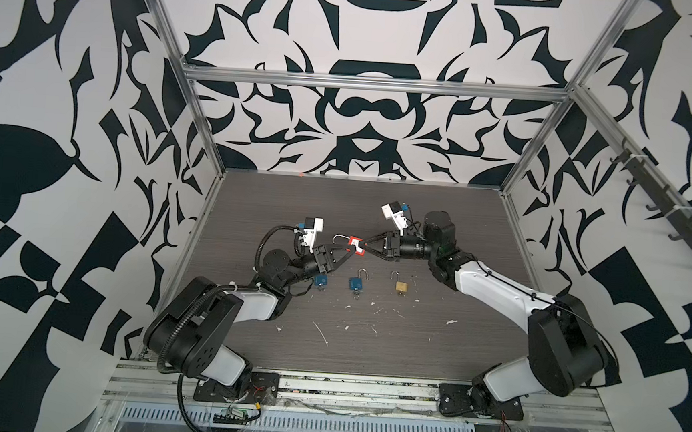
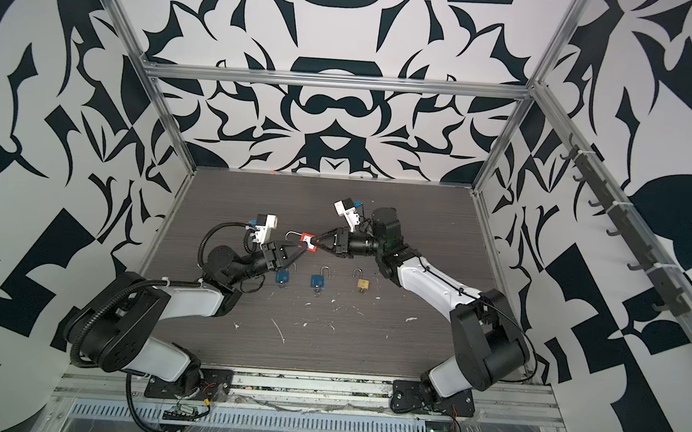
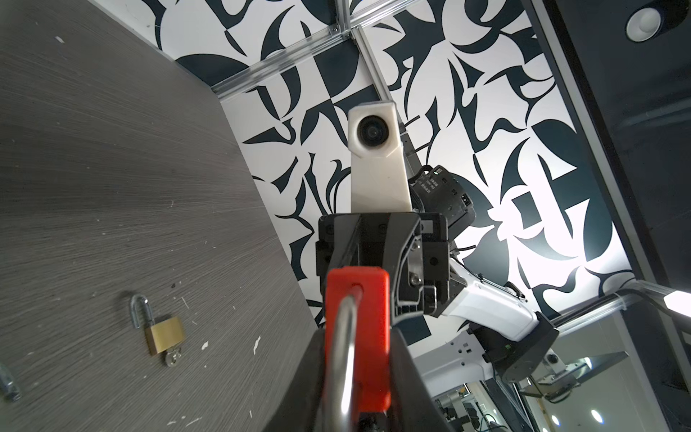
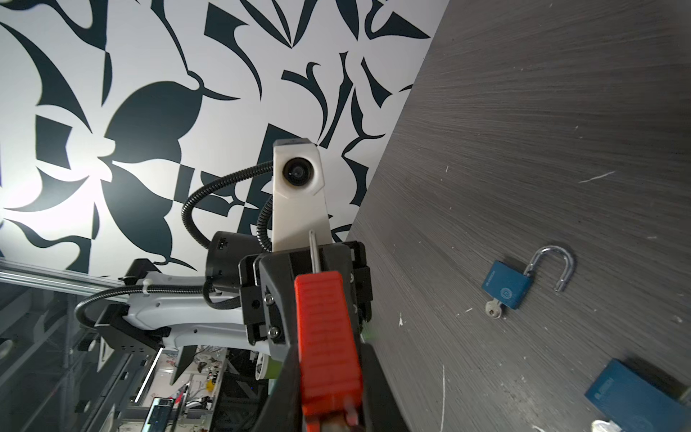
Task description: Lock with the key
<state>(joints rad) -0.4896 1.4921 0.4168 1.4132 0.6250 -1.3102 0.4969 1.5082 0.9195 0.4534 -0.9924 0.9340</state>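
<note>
I have the red padlock (image 1: 357,245) lifted clear of the table (image 1: 326,349); in both top views it hangs between the two arms, a little toward 12 o'clock from the table's middle, touching nothing but the fingers. The left gripper (image 1: 349,251) reaches in from 8 o'clock; its fingers (image 3: 405,377) are clamped narrow on the red body, one on each side, as the left wrist view shows plainly. The steel shackle (image 1: 339,238) sticks out toward 10 o'clock; whether it is latched I cannot tell.

The right gripper (image 1: 364,243) comes in from 3 o'clock, level with the lock; its fingertips are drawn almost together on the opposite end of the same red body. In the right wrist view the lock's ribbed side fills the gap between the two dark fingers (image 4: 377,377). A blurred grey shape (image 4: 336,419) sits at the near end there; whether it is the key I cannot tell.

On the table, toward 6 o'clock from the held lock, three more padlocks lie in a row, apart from one another, shackles swung open. A blue padlock (image 1: 320,281) lies at the 9 o'clock end, half under the left arm; a second blue padlock (image 1: 356,284) lies in the middle with a small key (image 1: 356,296) at its 6 o'clock end; a brass padlock (image 1: 401,287) lies at the 3 o'clock end.
</note>
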